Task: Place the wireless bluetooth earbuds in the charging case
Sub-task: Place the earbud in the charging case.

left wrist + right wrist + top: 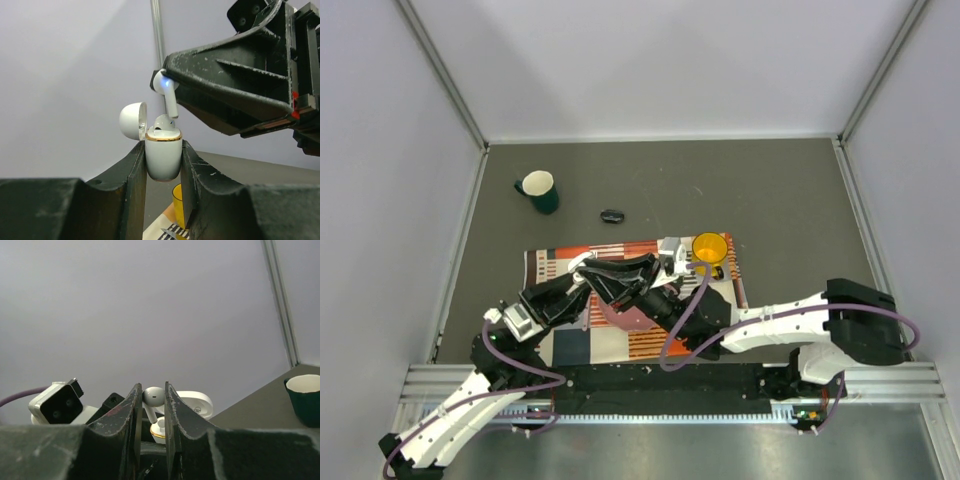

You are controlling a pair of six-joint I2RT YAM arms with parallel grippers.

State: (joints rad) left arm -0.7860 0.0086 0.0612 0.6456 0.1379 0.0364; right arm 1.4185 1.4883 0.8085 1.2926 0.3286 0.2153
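Seating the second earbud [169, 95] is in hand: the right hand [152, 402] pinches it just above the open charging case [162, 160], which is clamped in the left hand [163, 150] at frame centre with the first earbud [165, 124] inside. Next, the stem likely needs lowering straight into the free slot.

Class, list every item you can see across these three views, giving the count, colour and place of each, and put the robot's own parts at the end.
earbuds: two, white; one gripped by the right end effector over the open case, the other seated in it
charging case: one, white, lid open, gripped by the left end effector
mug: one, dark green with white inside, far left of the table
black oval object: one, on the table right of the mug
cup: one, yellow, at the cloth's far right corner
cloth: one, orange, white and navy, under the arms
table: one, dark grey
left arm, right arm: two, white and black, meeting over the cloth
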